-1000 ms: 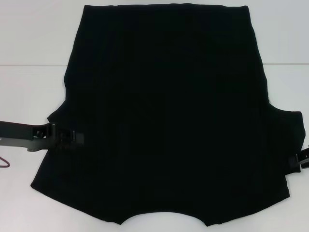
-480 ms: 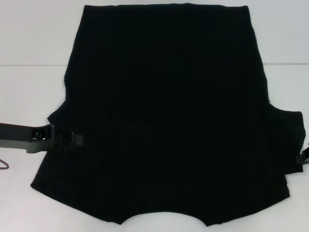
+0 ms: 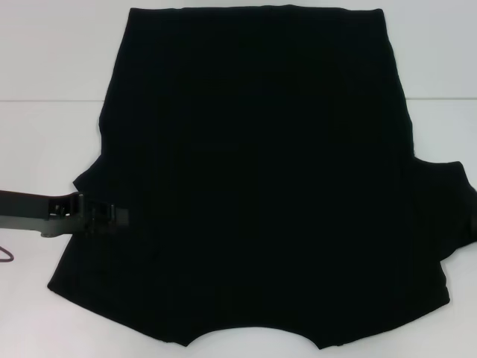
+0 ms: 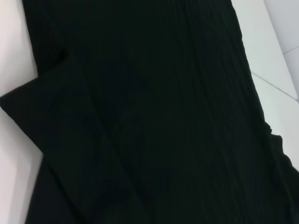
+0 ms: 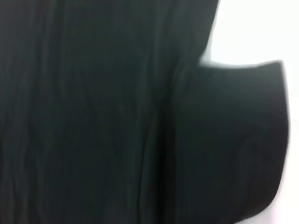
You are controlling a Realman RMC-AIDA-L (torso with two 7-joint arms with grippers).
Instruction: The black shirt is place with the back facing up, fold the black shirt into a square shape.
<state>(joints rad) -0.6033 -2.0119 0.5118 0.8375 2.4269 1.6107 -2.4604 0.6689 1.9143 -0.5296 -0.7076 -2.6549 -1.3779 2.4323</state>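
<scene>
Lying flat, the black shirt [image 3: 261, 179] covers our white desk [image 3: 45, 149]; our left tool [image 3: 112, 216] sits over its left-edge sleeve, grip unclear; right tool unseen.

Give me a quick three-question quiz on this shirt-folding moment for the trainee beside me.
1. True or false: the black shirt lies spread flat on the white table.
2. Which gripper shows in the head view? A) left B) right C) both
3. Fill in: the left gripper is at the shirt's left ____.

Key: 1 true; 2 A; 3 sleeve.
</scene>
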